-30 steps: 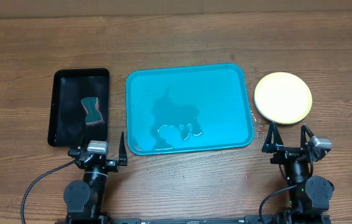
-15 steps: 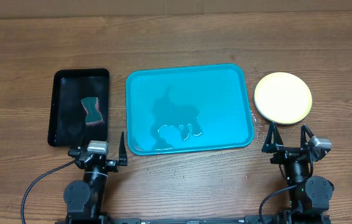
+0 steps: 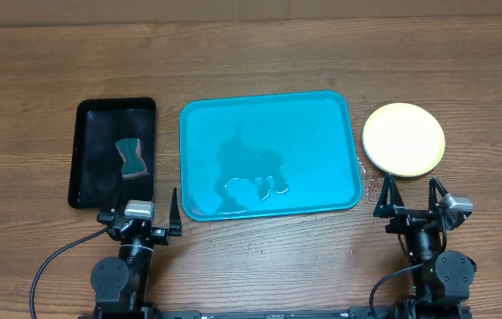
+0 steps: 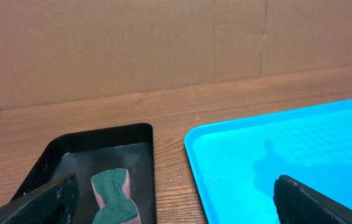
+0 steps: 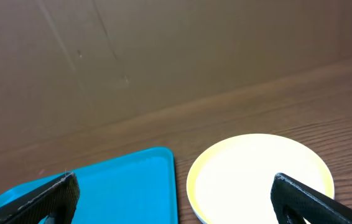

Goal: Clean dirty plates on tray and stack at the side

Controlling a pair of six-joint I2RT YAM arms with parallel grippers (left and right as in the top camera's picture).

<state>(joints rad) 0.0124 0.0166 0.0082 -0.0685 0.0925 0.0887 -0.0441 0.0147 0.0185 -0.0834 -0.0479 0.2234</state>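
plates (image 3: 403, 138) sit stacked, yellow-green on top, by the surface's (image 3: 251, 44) right edge, straight ahead of the right pincer (image 3: 409, 197); it and the left pincer (image 3: 139, 213) gape wide, empty. the tray (image 3: 340, 115) holds none.

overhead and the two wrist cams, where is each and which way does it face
overhead: fixed above the table, looking straight down on black tray, sponge, turquoise tray, yellow-green plate, plus left gripper and right gripper, open.
left wrist: low on the left gripper, facing forward over black tray and turquoise tray; its fingers in the bottom corners.
right wrist: low on the right gripper, facing forward over turquoise tray and yellow-green plate; fingers likewise.
shared: all three views show the turquoise tray.
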